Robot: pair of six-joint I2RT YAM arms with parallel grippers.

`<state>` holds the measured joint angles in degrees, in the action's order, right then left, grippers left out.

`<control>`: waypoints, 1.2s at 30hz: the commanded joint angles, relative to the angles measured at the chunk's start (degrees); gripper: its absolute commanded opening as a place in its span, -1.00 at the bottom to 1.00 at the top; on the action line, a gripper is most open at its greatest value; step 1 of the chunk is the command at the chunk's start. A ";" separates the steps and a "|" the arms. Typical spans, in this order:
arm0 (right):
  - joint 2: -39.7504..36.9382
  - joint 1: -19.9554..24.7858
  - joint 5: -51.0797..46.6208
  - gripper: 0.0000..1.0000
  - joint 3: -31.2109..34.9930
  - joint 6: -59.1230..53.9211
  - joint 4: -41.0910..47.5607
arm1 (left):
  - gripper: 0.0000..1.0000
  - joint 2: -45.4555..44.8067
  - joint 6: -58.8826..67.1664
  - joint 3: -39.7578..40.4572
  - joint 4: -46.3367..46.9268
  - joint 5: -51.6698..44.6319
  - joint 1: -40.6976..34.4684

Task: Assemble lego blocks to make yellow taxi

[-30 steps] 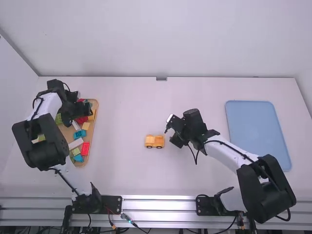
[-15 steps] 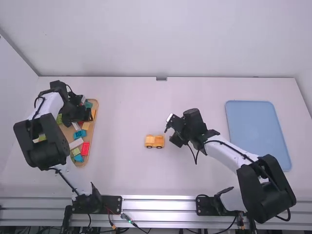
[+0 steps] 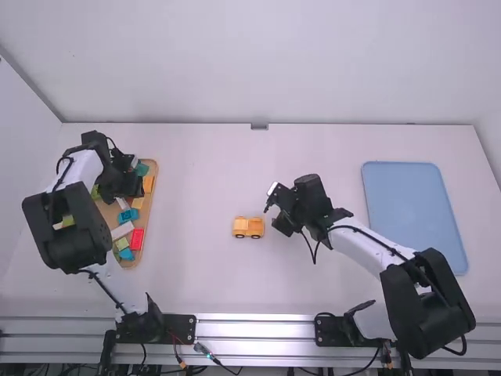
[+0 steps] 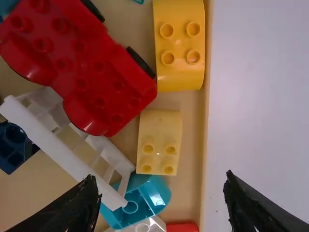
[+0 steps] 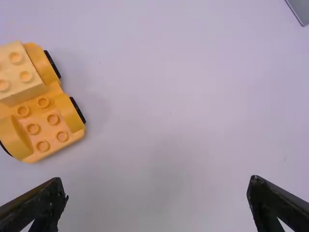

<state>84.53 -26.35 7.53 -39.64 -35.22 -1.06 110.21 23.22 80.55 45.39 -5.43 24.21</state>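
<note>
Over the block tray [image 3: 151, 205] at the left hangs my left gripper [image 3: 135, 185]. In the left wrist view this left gripper [image 4: 163, 193] is open and empty, above a yellow block [image 4: 159, 142] with four studs and a larger curved yellow block [image 4: 179, 44]. On the table's middle stands the orange-yellow car [image 3: 249, 227]; my right gripper [image 3: 275, 210] stays just right of it. The right wrist view has the right gripper [image 5: 157, 191] open with nothing between its fingers, and the car base [image 5: 46, 118] carrying a pale yellow block [image 5: 18, 72].
A red wheeled base [image 4: 104, 87], a white frame piece [image 4: 63, 150], a teal block [image 4: 157, 193] and a dark blue block [image 4: 13, 147] crowd the tray beside the yellow blocks. A flat blue tray [image 3: 413, 211] lies at the table's right.
Over the block tray, my left gripper has moved a little towards my base. The right arm and the car have kept still.
</note>
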 commanded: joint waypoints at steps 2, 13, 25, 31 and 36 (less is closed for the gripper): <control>-1.07 0.15 -0.02 0.98 -1.33 0.46 0.04 | 0.31 0.37 0.63 -2.14 -0.98 0.57 0.33; -1.07 0.15 -0.09 0.98 -1.33 0.46 0.07 | 0.14 0.37 0.24 -4.33 -4.07 0.35 0.07; -1.07 0.15 -0.09 0.98 -1.33 0.28 0.07 | 0.04 0.37 0.52 -8.00 -9.33 0.20 0.00; -1.07 0.15 -0.09 0.98 -1.33 0.28 0.24 | 0.01 1.03 0.63 -9.40 -11.41 0.48 -0.22; -1.07 0.15 -0.11 0.98 -1.33 0.28 0.22 | 0.00 2.78 0.70 -9.49 -12.39 0.35 0.24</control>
<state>84.53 -26.35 7.51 -39.64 -35.03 -1.02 110.87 23.46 71.72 33.12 -5.23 24.21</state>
